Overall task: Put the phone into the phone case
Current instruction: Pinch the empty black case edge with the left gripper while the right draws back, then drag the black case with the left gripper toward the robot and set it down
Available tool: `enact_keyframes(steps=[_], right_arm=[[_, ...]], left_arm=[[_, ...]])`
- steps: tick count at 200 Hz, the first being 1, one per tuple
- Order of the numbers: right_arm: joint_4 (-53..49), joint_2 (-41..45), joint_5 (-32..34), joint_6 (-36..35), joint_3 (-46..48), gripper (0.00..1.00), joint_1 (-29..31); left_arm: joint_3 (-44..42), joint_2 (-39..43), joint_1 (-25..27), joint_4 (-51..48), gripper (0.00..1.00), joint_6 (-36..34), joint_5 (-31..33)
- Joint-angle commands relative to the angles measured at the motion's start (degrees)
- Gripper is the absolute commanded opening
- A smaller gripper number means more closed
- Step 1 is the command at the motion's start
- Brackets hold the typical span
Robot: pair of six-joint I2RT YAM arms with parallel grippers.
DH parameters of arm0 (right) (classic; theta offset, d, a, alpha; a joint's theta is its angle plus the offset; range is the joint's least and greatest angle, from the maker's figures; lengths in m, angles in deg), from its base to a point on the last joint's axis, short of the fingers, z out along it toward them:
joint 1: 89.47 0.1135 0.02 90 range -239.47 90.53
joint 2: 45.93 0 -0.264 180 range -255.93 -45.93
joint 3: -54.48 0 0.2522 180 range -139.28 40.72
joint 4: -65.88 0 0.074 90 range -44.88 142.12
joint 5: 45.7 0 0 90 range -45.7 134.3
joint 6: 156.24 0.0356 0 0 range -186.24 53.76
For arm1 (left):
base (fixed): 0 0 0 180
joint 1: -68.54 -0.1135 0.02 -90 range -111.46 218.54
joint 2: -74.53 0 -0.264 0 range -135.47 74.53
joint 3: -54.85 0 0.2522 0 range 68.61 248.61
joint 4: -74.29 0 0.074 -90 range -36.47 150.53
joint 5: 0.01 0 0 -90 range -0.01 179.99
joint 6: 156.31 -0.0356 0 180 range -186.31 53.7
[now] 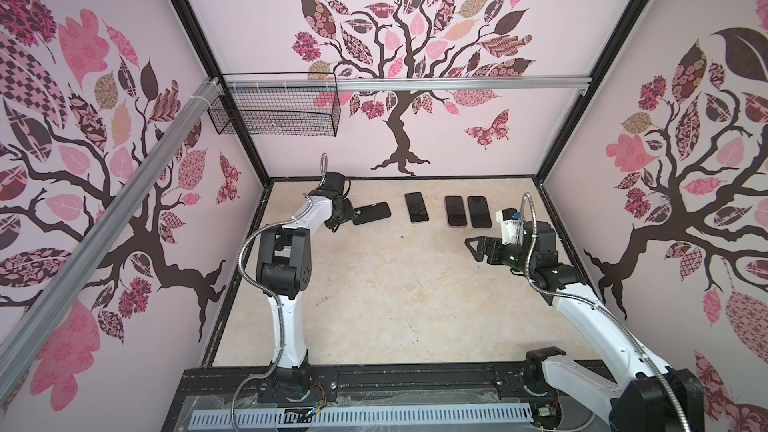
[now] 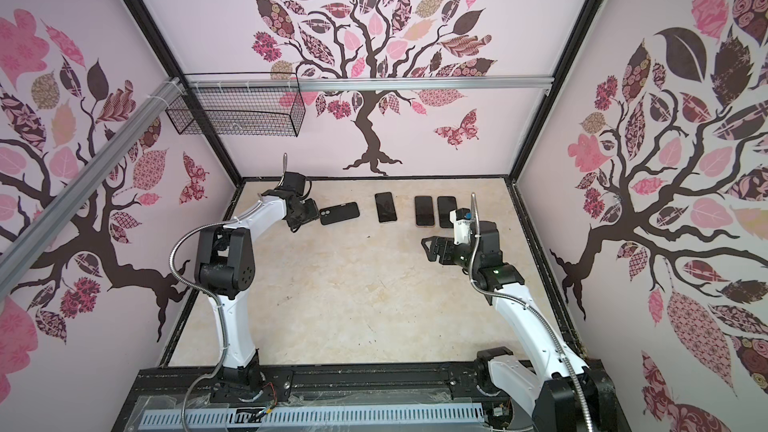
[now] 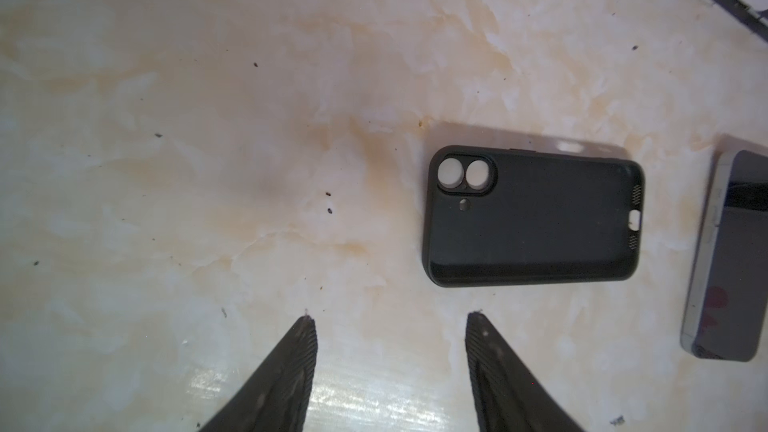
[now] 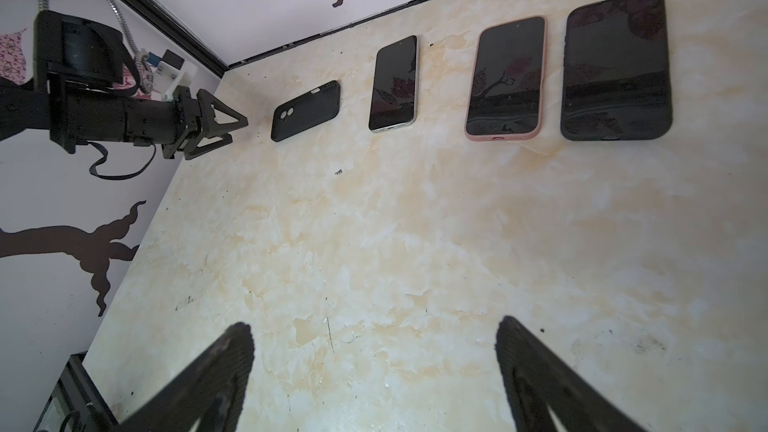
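Setup: four dark slabs in a row at the far edge of the bench [image 1: 374, 292].

- Phone case [image 1: 371, 213]: empty, black, flat on the bench, leftmost in the row. Long axis runs roughly 8-to-2 in both top views, camera-cutout end toward 8. It appears to lie cavity up.
- Bare phone [image 1: 416, 207]: silver-edged, screen up, next along at 3 o'clock from the case and apart from it. Long axis 12-to-6, so nearly crosswise to the case.
- Pink-cased phone [image 4: 505, 76] and black-cased phone [image 4: 617, 68] sit further toward 3. I judge that these are not the ones wanted.

Left claw [image 3: 391, 317]: fingers apart, nothing between them. It sits just beside the cutout end, with the case at 3 o'clock from it in a top view.

Right claw [image 4: 375, 323]: fingers wide apart and empty, above open bench. The bare phone lies at about 10 o'clock from it.

Judgement: the left arm is nearer the case, and the right has a clear reach to the phone. The phone needs about a quarter turn to match the case's axis.
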Motion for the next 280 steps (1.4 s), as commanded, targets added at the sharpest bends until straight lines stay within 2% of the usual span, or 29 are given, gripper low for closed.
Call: enact_keyframes(steps=[1, 71, 164, 196, 239, 280], right_arm=[[0.04, 1.92, -1.55, 0.23, -0.18, 0.94, 0.3], [-0.68, 2.72, -1.48, 0.37, 0.02, 0.93, 0.38], [-0.51, 2.23, -0.82, 0.63, 0.28, 0.93, 0.4], [-0.51, 2.31, -0.55, 0.68, 0.35, 0.93, 0.39], [-0.69, 2.47, -0.38, 0.64, 0.36, 0.92, 0.37], [-0.91, 2.66, -0.29, 0.72, 0.39, 0.92, 0.38]], left_arm=[[5.46, -3.1, -0.3, -1.78, 0.57, -0.09, 1.53], [13.34, -10.29, -0.28, -3.54, 0.53, -0.46, -1.22], [11.75, -12.86, -0.17, -3.03, 0.48, -0.04, -3.04], [11.79, -13.09, -0.06, -3.56, 0.25, -0.68, -2.92], [11.49, -12.58, 0.43, -5.08, 0.23, -2.29, -0.33], [9.67, -11.23, 0.57, -5.63, 0.09, -3.55, -0.03]])
